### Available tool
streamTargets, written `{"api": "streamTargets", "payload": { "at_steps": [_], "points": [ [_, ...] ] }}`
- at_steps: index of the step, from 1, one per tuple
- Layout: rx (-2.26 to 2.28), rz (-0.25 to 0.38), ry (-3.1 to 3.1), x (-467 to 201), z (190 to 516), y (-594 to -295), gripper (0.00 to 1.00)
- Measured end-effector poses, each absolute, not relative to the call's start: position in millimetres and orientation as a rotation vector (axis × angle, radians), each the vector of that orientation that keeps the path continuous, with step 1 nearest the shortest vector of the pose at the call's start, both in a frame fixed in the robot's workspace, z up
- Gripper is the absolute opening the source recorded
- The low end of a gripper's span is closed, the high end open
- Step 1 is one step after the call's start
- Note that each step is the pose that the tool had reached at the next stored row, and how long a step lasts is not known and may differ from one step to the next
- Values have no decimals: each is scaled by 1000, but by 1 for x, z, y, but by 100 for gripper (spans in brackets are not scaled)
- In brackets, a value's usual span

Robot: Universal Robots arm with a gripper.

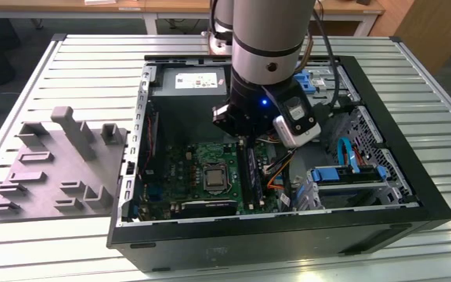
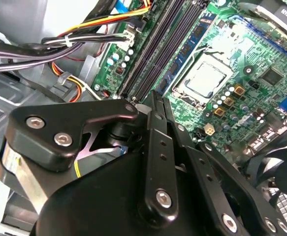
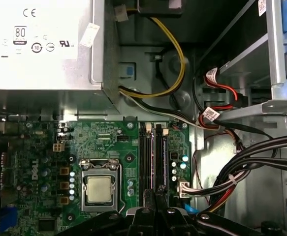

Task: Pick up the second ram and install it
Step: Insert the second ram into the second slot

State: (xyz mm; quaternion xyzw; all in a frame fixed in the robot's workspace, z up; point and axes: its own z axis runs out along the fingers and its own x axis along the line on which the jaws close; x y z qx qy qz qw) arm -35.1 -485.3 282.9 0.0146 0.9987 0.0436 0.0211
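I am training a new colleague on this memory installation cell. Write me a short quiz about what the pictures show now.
1. True or false: the grey tray lies inside the computer case.
2. The gripper hangs over: A the memory slots; B the grey tray; C the blue drive bracket.
3. Fill in: the looping cable near the power supply is coloured ____.
Key: 1 false, it lies on the table beside the case; 2 A; 3 yellow.
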Motion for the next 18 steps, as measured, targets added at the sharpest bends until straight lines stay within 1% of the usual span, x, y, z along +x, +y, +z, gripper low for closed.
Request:
{"api": "streamTargets", "payload": {
  "at_steps": [18],
  "points": [
    [76,125,3095,-35,267,-485,12]
  ]
}}
